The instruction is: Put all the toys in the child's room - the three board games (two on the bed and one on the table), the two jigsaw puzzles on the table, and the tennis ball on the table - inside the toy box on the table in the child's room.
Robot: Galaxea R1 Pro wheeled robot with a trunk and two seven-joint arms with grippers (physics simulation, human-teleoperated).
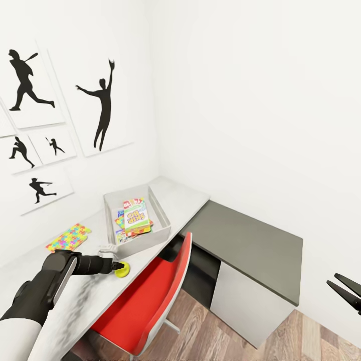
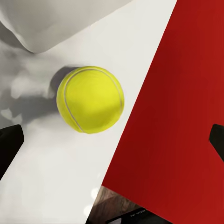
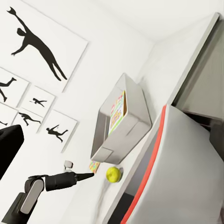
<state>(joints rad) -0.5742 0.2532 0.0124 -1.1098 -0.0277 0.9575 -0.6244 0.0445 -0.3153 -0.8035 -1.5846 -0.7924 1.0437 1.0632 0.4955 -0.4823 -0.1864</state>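
Left gripper (image 1: pixel 118 266): hung over the table's front edge with its tip right at the ball; its jaws stood wide apart, the dark fingers (image 2: pixel 9 142) showing at opposite edges of the left wrist view with the ball lying between and beyond them, not clasped.
Ball (image 1: pixel 122 271): yellow-green, rested on the table close to the front edge, just in front of the box's near wall; in the left wrist view (image 2: pixel 90 99) it lay on the pale top beside the chair's red seat.
Box (image 1: pixel 161 219): grey bin with flared walls, stood on the table behind the ball, near the room's corner.
Games (image 1: pixel 134 218): flat colourful boxes lay stacked inside the box, a pale green-edged one uppermost; how many lay beneath could not be told.
Puzzle (image 1: pixel 68 237): a multicoloured mosaic square lay flat on the table near the wall, left of the box and apart from it.
Table (image 1: pixel 80 301): long light-grey top along the wall.
Chair (image 1: pixel 150 301): red, pushed in at the table just by the ball.
Cabinet (image 1: pixel 250 240): lower dark grey top, right of the table.
Right gripper (image 1: pixel 346 290): at the head view's right edge, well apart from the table, its two dark fingers parted and holding nothing.
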